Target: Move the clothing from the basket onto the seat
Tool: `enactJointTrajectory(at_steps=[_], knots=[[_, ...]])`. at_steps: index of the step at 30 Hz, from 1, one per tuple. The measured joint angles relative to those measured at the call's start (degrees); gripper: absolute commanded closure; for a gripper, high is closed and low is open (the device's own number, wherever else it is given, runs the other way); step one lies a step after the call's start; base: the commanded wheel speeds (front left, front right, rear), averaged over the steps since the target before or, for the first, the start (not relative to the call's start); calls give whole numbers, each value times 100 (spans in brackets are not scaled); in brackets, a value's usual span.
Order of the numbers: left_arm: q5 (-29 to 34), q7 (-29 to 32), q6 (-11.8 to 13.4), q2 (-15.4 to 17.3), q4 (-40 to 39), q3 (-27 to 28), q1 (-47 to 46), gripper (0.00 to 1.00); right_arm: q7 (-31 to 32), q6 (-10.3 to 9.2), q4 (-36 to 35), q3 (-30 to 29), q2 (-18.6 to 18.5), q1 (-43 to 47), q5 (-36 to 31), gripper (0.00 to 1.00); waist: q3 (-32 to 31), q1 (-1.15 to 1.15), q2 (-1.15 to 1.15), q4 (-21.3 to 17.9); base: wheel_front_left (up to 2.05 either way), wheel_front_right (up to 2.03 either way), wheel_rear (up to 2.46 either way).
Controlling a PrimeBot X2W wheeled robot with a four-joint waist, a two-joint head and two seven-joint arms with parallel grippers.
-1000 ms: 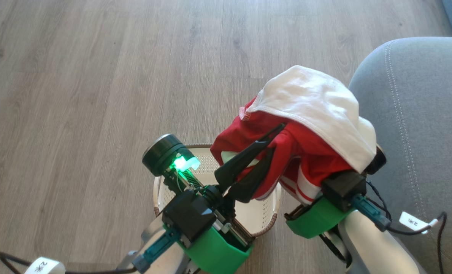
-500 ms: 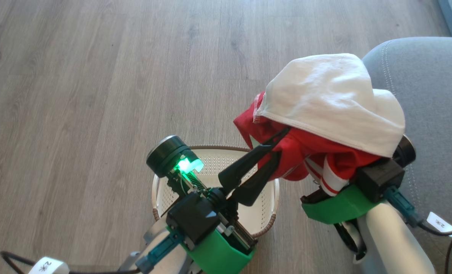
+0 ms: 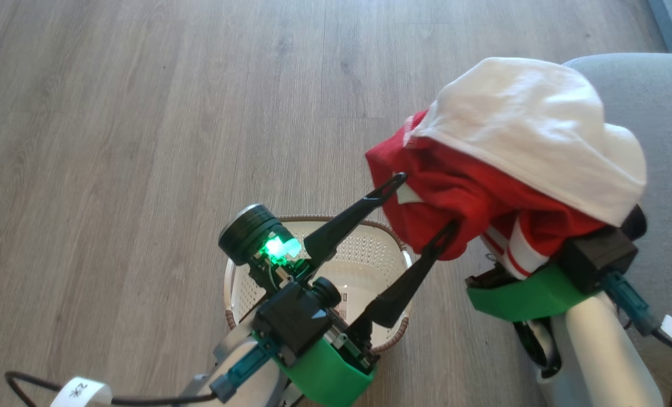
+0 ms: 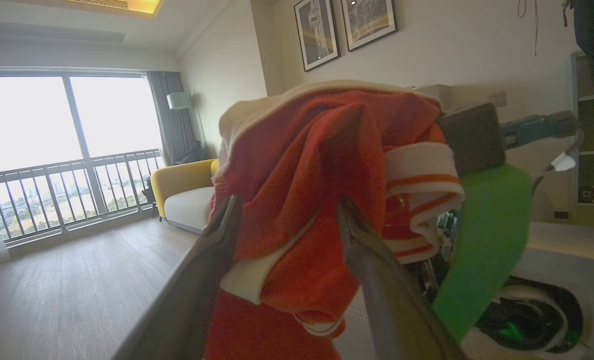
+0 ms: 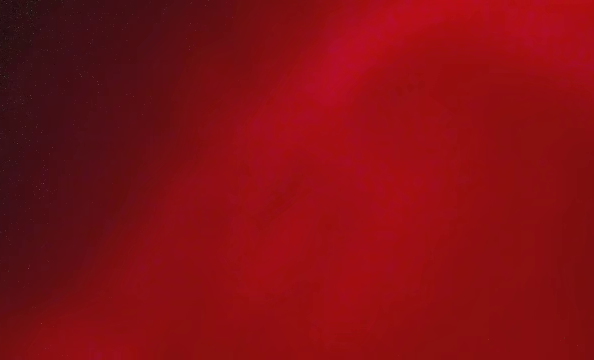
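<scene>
The clothing [image 3: 471,192], red with a white lining [image 3: 528,124] on top, hangs bunched over the end of my right arm, above the floor and the left edge of the grey seat [image 3: 669,107]. My right gripper's fingers are buried under it; red fabric [image 5: 326,200] covers the right wrist view. My left gripper [image 3: 420,206] is open, its two dark fingers spread on either side of the garment's lower red edge [image 4: 316,165]. The cream basket [image 3: 234,282] stands on the floor under my left arm, with a paper label showing inside.
Grey wood floor [image 3: 143,141] spreads to the left and ahead. A black cable [image 3: 25,384] trails at the lower left. The right arm's green cuff [image 3: 516,299] sits beside the basket. A yellow armchair [image 4: 187,195] and a wide window stand across the room.
My left gripper has opened and let go of the red fabric. The right arm has carried the clothing rightward, further over the seat's edge and clear of the basket.
</scene>
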Motion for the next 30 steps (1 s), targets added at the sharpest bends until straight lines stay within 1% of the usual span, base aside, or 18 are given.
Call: enactJointTrajectory(at_steps=[14,17,20,30], knots=[[-2,0,0,99,500,13,213,0,0,0,-166,-598,-49,15,-2,100,28,0,0,-65,0,0,0],[1,0,-1,197,758,2,220,0,0,0,-212,-699,-125,14,-3,100,22,0,0,-98,0,0,0],[14,0,0,254,957,31,311,0,0,0,-243,-786,-180,15,-9,100,15,0,0,-140,0,0,0],[-10,0,-1,363,1405,-16,577,0,0,0,-324,-1096,-190,24,-9,100,-17,0,0,-340,0,0,0]])
